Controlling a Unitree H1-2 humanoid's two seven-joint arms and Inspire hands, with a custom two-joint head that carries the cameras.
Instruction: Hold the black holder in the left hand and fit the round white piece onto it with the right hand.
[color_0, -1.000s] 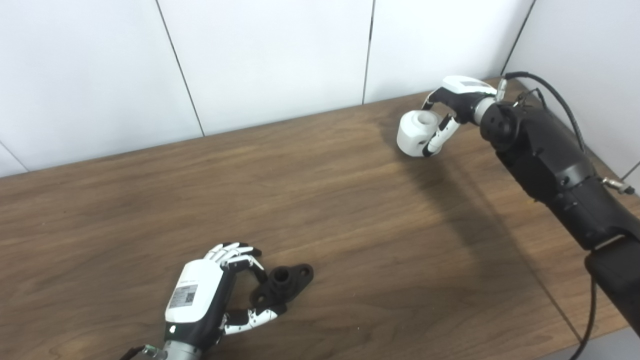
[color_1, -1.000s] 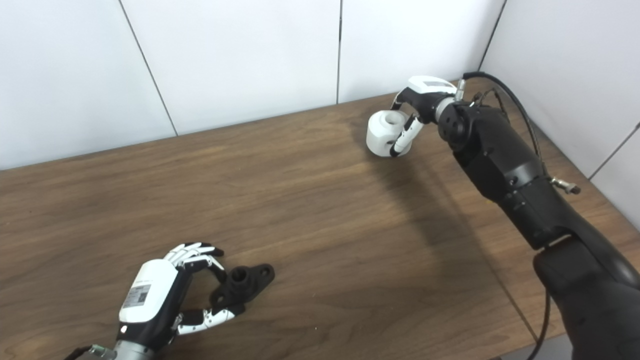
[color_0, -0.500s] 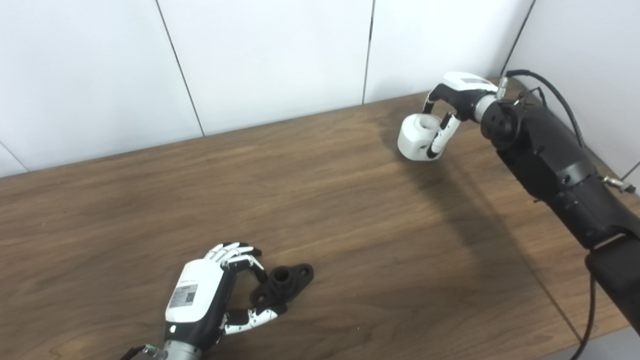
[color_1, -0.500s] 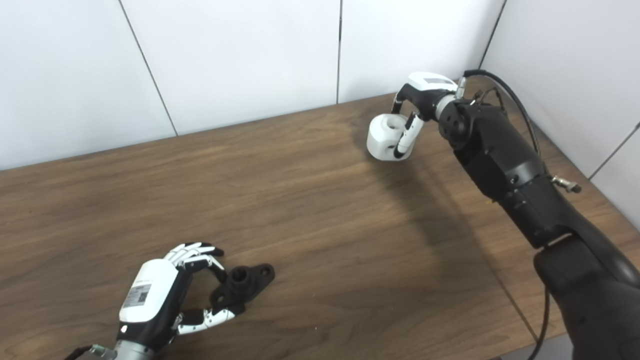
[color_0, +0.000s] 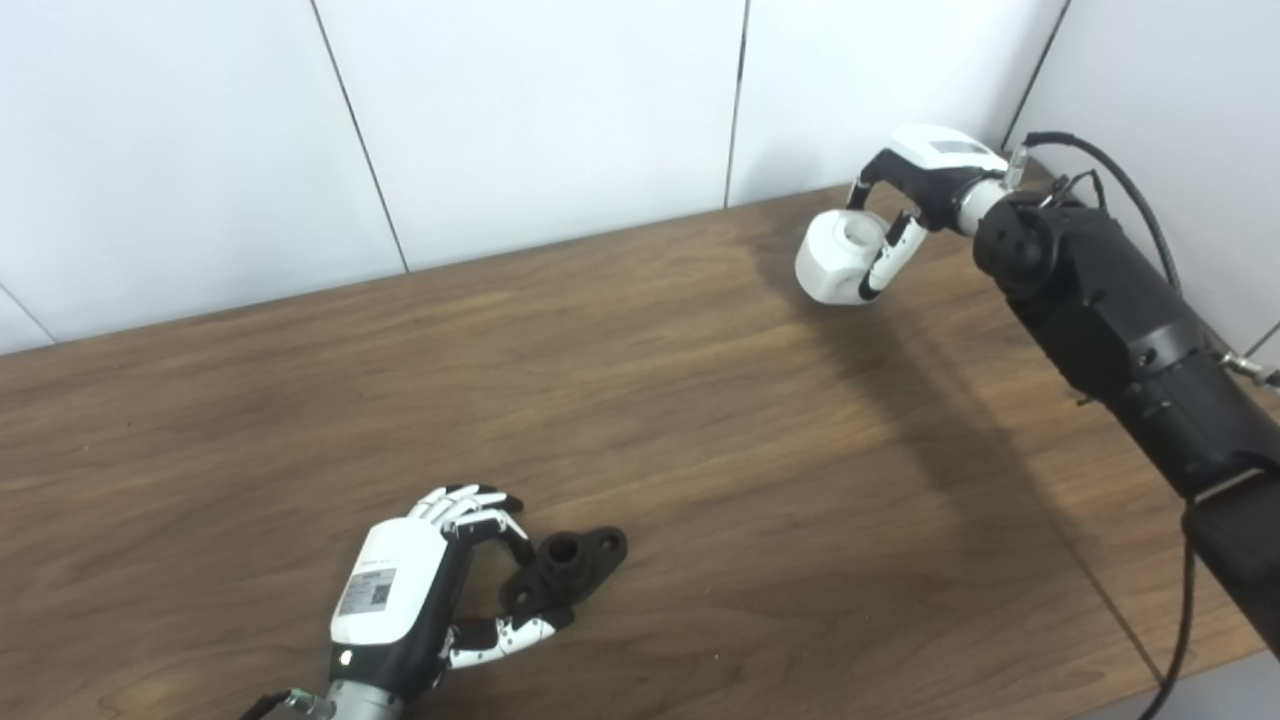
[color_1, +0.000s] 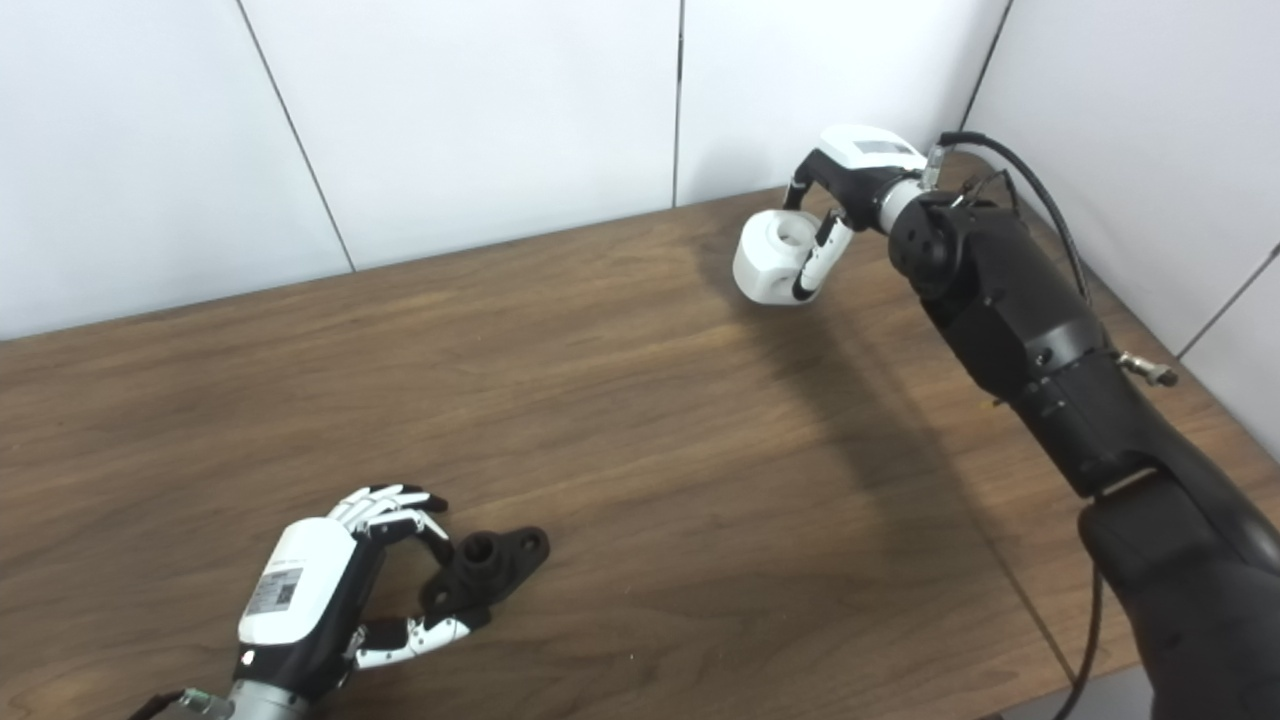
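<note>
Holder first: black holder lies flat on the wooden surface at approx 7 o'clock in the frame, near the front edge. Its long axis runs diagonally, from lower left up toward approx 2 o'clock, w/ a mounting ear at the far end and a short round socket in the middle opening upward. Left hand sits just beside it at its 8 o'clock side, resting on the surface; fingers curl over the holder's near end and the thumb reaches under it from below, so the hand is pinching that end.

Farther back, at approx 1 o'clock near the wall, right hand hangs above the surface w/ fingers wrapped around the round white piece, holding it clear of the wood. Piece is a short fat cylinder, tilted, its bore opening up and toward the wall. Holder and white piece are well apart.
</note>
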